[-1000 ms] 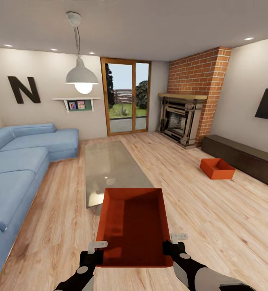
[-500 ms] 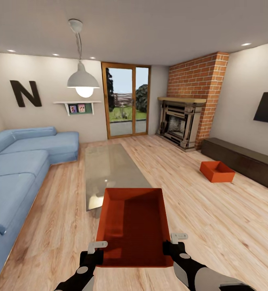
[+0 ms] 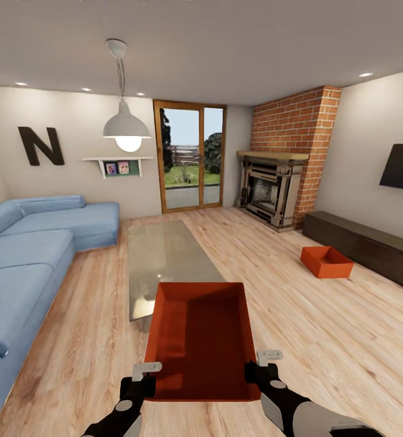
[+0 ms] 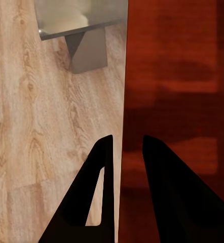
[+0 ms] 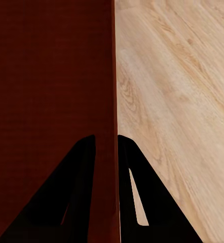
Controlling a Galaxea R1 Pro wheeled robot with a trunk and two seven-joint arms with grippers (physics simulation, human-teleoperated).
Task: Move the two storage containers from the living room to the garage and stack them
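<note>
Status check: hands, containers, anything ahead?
Left hand and right hand shut on held container. Second container on wood floor. Glass coffee table directly ahead.

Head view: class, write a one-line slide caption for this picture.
Both pincers, left and right, grip a storage container in the living room; the second container sits by the long dark low cabinet.

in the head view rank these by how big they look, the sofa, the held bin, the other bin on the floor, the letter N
Apparent size only:
1. Blue sofa
2. Held bin, enlarged by nearness
3. Far bin and letter N: too alike to rank
</note>
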